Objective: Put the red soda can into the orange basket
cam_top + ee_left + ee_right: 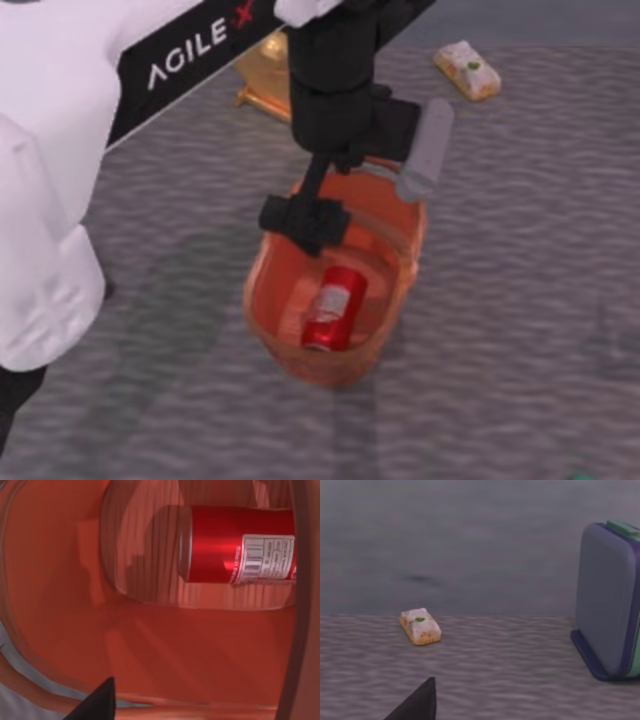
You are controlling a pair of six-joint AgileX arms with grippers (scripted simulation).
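The red soda can (335,305) lies on its side on the ribbed bottom of the orange basket (262,300), in the middle of the table. My left gripper (303,222) hangs over the basket's far end, above the can and not touching it, open with nothing held. In the left wrist view the can (235,545) rests free, label patch showing, inside the basket's wall (175,645), with one dark fingertip (102,702) at the edge. My right arm is out of the top view; its wrist view shows one fingertip (422,702) over bare table.
A golden plate (262,75) stands behind the basket, partly hidden by my left arm. A frosted bread piece (467,68) (420,626) lies at the far right. A grey bar (425,150) sits by the basket's far right rim. A blue-purple case (607,600) stands near my right gripper.
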